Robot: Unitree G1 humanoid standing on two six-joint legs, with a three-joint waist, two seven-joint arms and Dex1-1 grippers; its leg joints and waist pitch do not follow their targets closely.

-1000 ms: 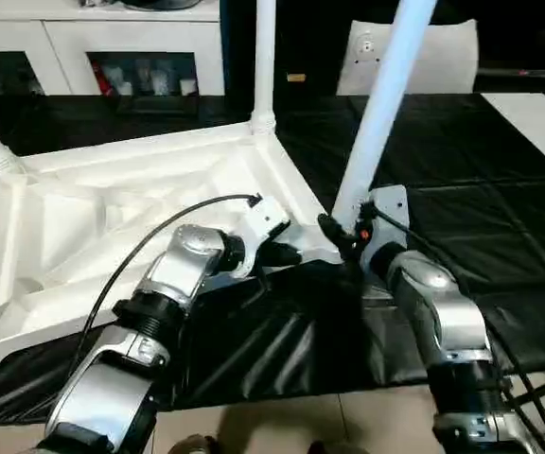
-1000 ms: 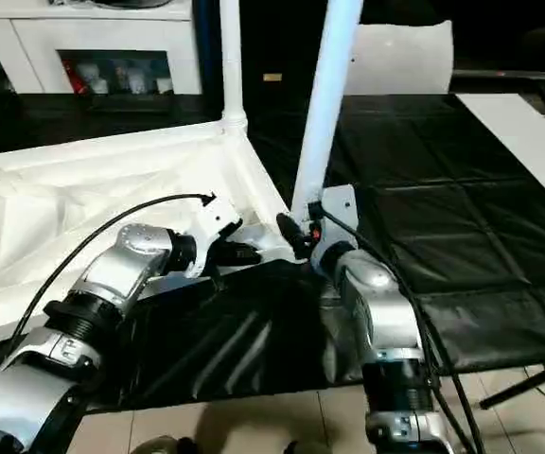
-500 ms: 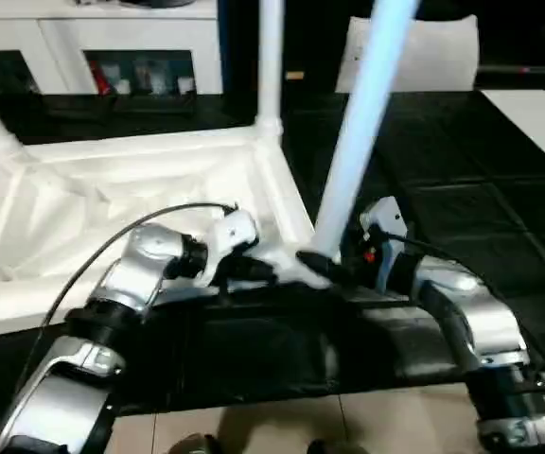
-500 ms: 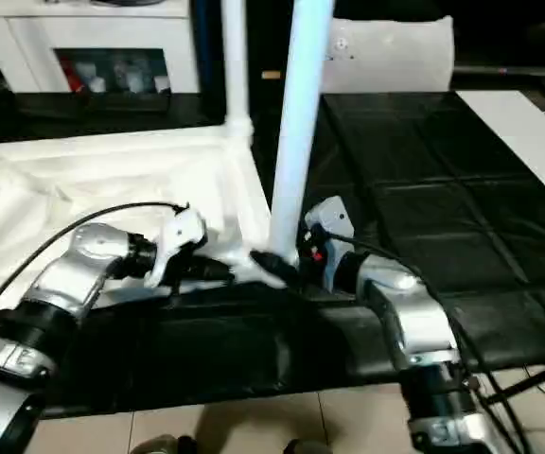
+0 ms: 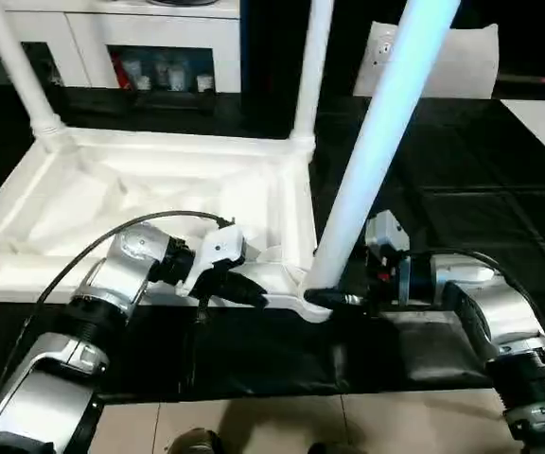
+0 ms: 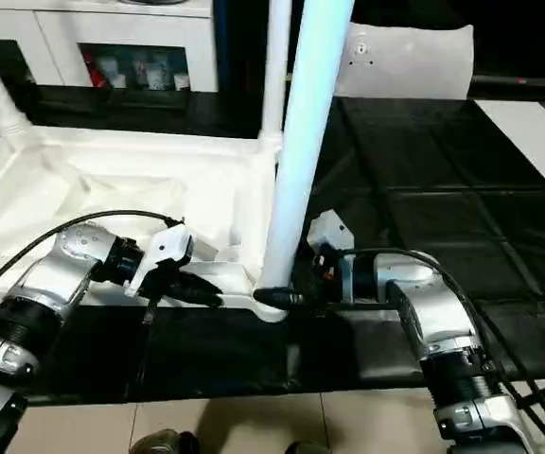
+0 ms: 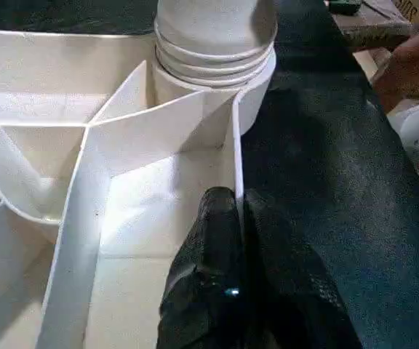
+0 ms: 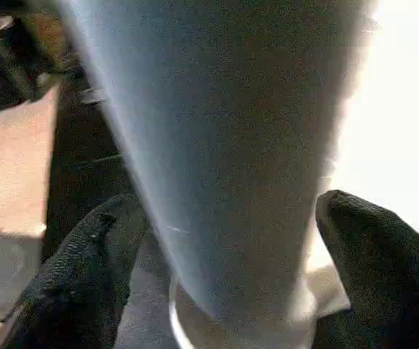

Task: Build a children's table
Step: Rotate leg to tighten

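All three table legs [image 5: 372, 161] run off the top edge, so their far ends are out of sight. The tabletop [image 5: 112, 203] is cut off at the left. Stuff on the cabinet shelves [image 5: 154, 74] is too small to make out. Up close, the near leg [image 8: 217, 145] hides whatever lies behind it between the right gripper [image 8: 224, 283] fingers.

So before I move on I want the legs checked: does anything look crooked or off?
Yes. The near corner leg leans to the right from its socket, while the far right leg stands closer to upright. The left gripper pinches the tabletop's edge wall; the right gripper straddles the leaning leg's base.
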